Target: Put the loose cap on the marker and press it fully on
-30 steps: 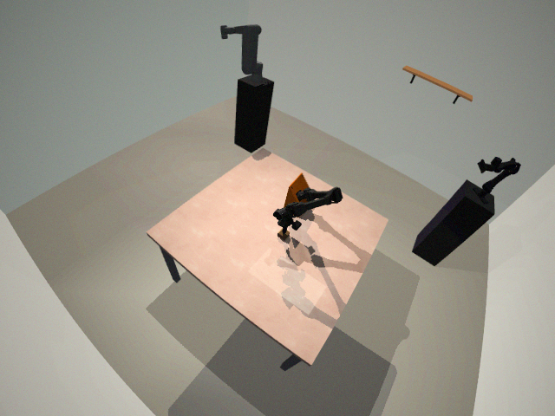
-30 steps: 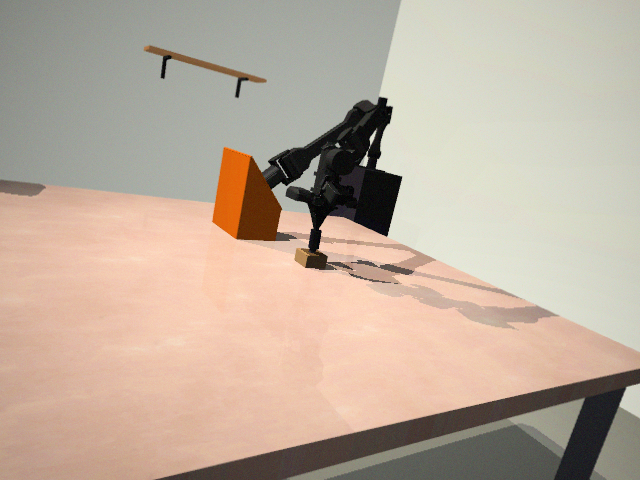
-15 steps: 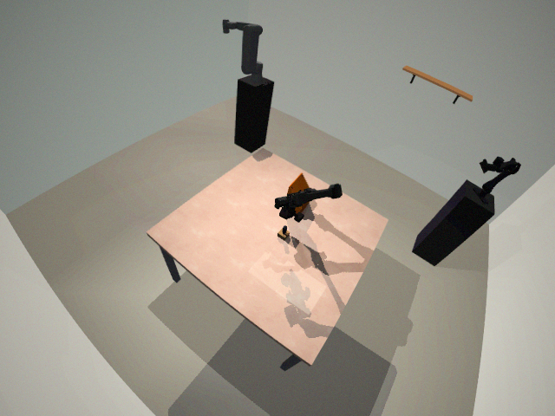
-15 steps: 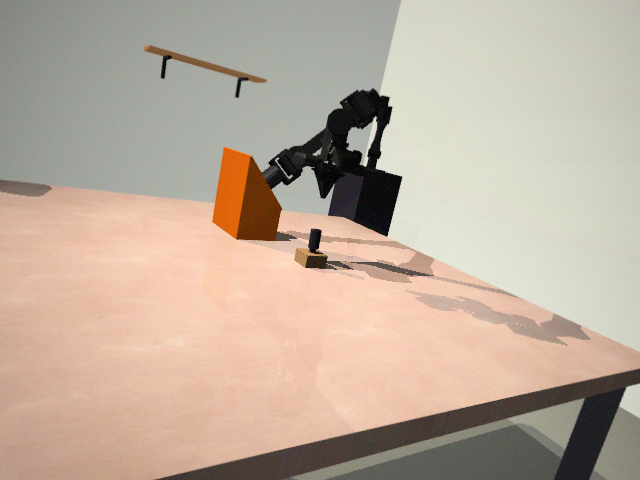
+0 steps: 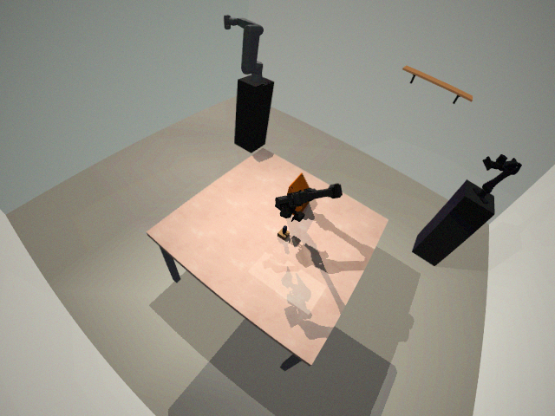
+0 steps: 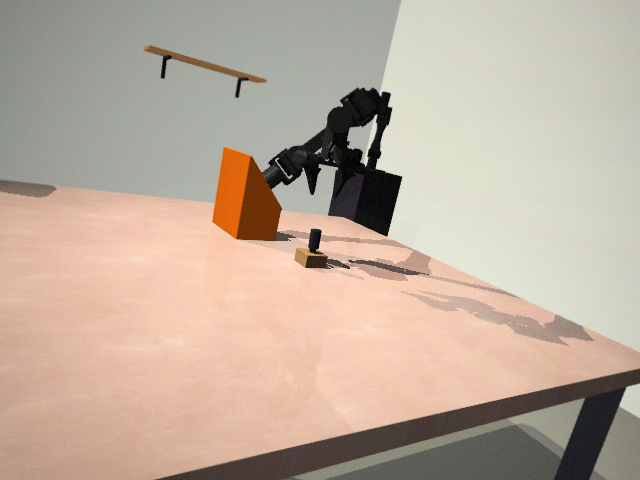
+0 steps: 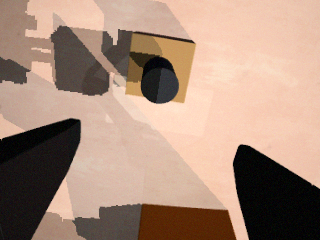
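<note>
The dark cap point(image 5: 284, 229) point(image 6: 314, 239) point(image 7: 160, 86) sits upright on top of the marker in the tan holder block point(image 5: 282, 235) point(image 6: 310, 259) point(image 7: 181, 55). Only a thin dark neck shows between cap and block in the exterior view; whether the cap is fully clicked on cannot be told. No other cap shows on the table. My gripper point(image 6: 324, 194) point(image 7: 159, 142) is open and empty, its fingers wide apart. It hangs above the cap, clear of it, with the fingertips pointing down.
An orange wedge-shaped block point(image 5: 297, 182) point(image 6: 248, 201) point(image 7: 185, 222) stands close beside my arm on the pink table point(image 5: 215, 210) point(image 6: 155, 361). Two other arms stand on dark pedestals point(image 5: 253, 113) point(image 5: 453, 224) off the table. A wooden shelf point(image 5: 437, 82) point(image 6: 204, 63) is on the wall.
</note>
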`<state>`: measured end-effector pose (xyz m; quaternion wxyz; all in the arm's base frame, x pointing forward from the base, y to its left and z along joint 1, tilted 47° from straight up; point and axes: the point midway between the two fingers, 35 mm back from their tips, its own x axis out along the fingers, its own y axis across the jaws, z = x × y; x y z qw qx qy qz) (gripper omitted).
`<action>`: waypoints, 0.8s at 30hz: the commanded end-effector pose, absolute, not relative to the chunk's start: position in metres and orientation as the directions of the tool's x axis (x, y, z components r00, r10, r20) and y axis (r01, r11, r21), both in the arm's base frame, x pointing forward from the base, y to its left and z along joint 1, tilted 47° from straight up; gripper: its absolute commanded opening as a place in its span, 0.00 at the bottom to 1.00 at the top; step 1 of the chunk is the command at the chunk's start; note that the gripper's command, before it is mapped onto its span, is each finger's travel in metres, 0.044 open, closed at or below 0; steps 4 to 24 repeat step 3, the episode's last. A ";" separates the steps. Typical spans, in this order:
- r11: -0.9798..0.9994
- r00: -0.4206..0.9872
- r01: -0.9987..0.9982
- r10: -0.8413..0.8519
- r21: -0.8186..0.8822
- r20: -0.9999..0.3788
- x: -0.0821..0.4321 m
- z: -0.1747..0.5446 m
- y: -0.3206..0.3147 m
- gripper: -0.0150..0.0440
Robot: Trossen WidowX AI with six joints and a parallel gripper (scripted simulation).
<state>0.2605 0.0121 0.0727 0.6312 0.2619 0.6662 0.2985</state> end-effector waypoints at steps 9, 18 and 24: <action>0.687 -0.070 -0.030 0.723 0.726 -0.688 0.260 0.072 0.012 1.00; 0.687 -0.070 -0.030 0.723 0.726 -0.688 0.260 0.072 0.012 1.00; 0.687 -0.070 -0.030 0.723 0.726 -0.688 0.260 0.072 0.012 1.00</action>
